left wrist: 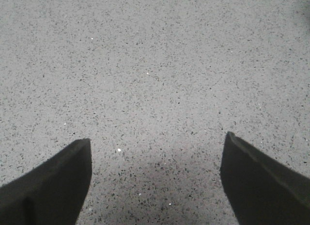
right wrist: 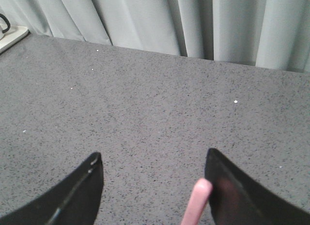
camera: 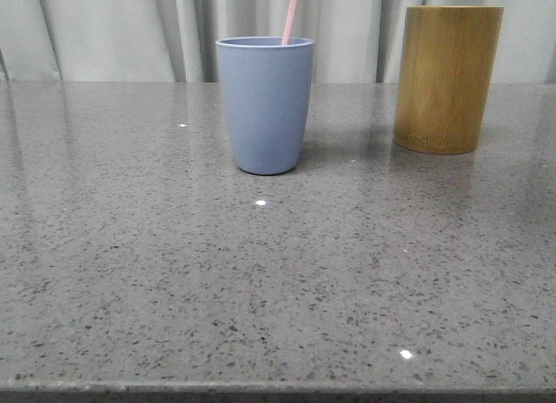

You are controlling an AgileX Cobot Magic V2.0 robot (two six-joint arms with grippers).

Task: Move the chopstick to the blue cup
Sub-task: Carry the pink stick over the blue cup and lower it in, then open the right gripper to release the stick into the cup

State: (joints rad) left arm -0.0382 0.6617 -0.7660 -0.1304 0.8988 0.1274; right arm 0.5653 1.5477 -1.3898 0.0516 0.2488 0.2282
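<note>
- Front view: the blue cup (camera: 265, 105) stands upright on the grey speckled surface (camera: 261, 281), and one pale pink chopstick (camera: 292, 14) rises out of it, leaning a touch to the right as it climbs past the top of the picture. Its long axis runs close to vertical, lower end hidden down in the cup. The bamboo holder (camera: 446, 78) stands well apart to the cup's right. No arm shows here.
- Left wrist view: the left claw (left wrist: 157, 147) hangs spread wide over bare surface, nothing between its fingers, no cup or stick near it.
- Right wrist view: the right claw (right wrist: 154, 162) is also spread apart, and the rounded pink tip of the chopstick (right wrist: 197, 201) sits just inside one finger, close against it and clear of the other. It isn't pinched; I can't tell whether it touches that finger. The stick points up toward the camera, along the claw's own line.
- Handling, as I judge it: thin, stiff, light and smooth, so likely to slip or tip. Pinch the upper shaft squarely across its width.
</note>
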